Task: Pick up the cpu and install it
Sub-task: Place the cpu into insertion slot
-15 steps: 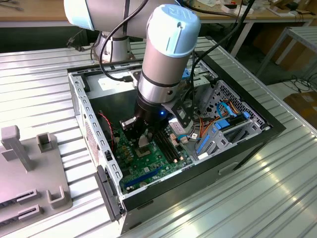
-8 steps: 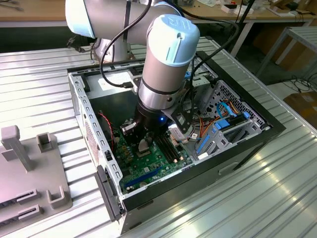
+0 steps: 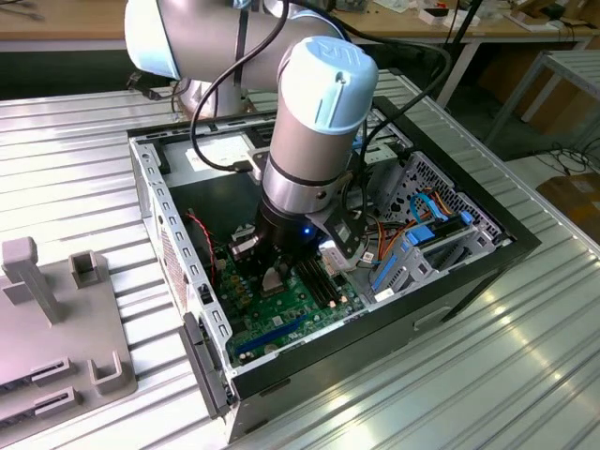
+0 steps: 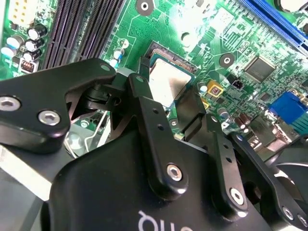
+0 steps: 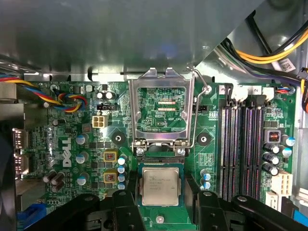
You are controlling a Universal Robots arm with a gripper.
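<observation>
The cpu [image 5: 160, 185], a flat silver-grey square with a thin green rim, hangs level just over the open socket [image 5: 161, 160], whose gold contacts show along one edge. My gripper [image 5: 161, 191] is shut on it, one black finger [image 5: 127, 204] on each side. In the second wrist view the cpu [image 4: 166, 79] sits between the same fingers [image 4: 139, 94] of the gripper [image 4: 166, 94], with the socket's contact strip [image 4: 169, 56] just beyond. The exterior view has the gripper [image 3: 274, 279] reaching down into the computer case over the green motherboard [image 3: 281, 314].
The socket's metal load plate [image 5: 161, 82] is hinged up and open, its wire lever [image 5: 193, 110] raised beside it. Memory slots [image 5: 240, 139] and capacitors flank the socket. Case walls [image 3: 164, 225], cables and a drive cage [image 3: 431, 234] hem in the arm. A grey fixture [image 3: 56, 319] stands at the exterior view's left.
</observation>
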